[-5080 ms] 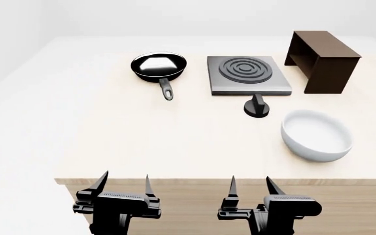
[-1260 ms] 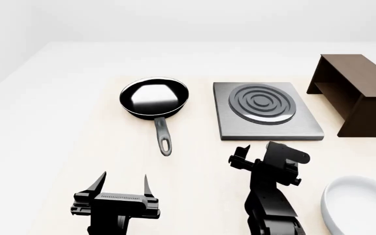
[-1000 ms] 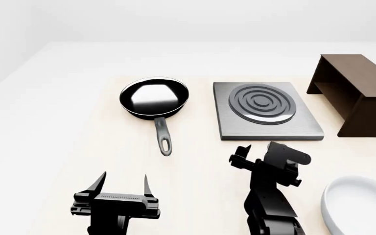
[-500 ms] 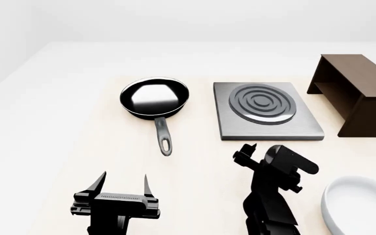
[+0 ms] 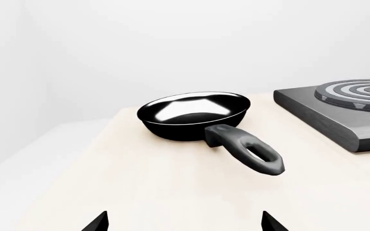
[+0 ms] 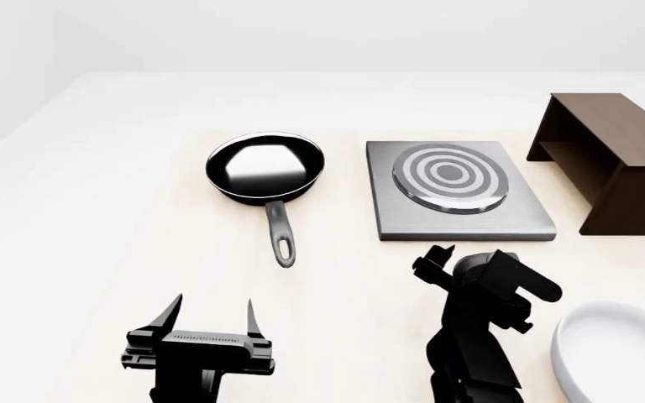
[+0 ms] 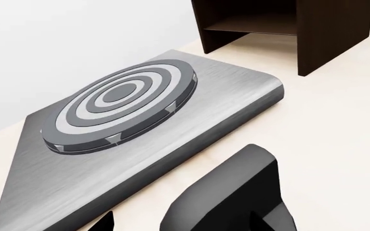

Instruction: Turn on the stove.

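The stove [image 6: 459,217] is a flat grey square hotplate at the table's back right; its coil rings [image 6: 449,175] show light grey and white. It also shows in the right wrist view [image 7: 172,125] and the left wrist view [image 5: 339,120]. Its black knob [image 7: 230,192] stands in front of the plate, between the fingers of my right gripper [image 7: 178,221]; a gap shows beside one fingertip [image 7: 104,221]. In the head view the right gripper [image 6: 457,269] is rolled over and covers the knob. My left gripper [image 6: 211,315] is open and empty over the table [image 5: 181,224].
A black frying pan [image 6: 264,166] lies left of the stove, handle towards me, also in the left wrist view [image 5: 194,115]. A dark brown wooden box [image 6: 614,159] stands right of the stove. A white bowl [image 6: 625,353] sits at the front right.
My right gripper has rolled clockwise at the knob. The coil rings have changed from dark grey to light grey and white. The left arm has not moved.
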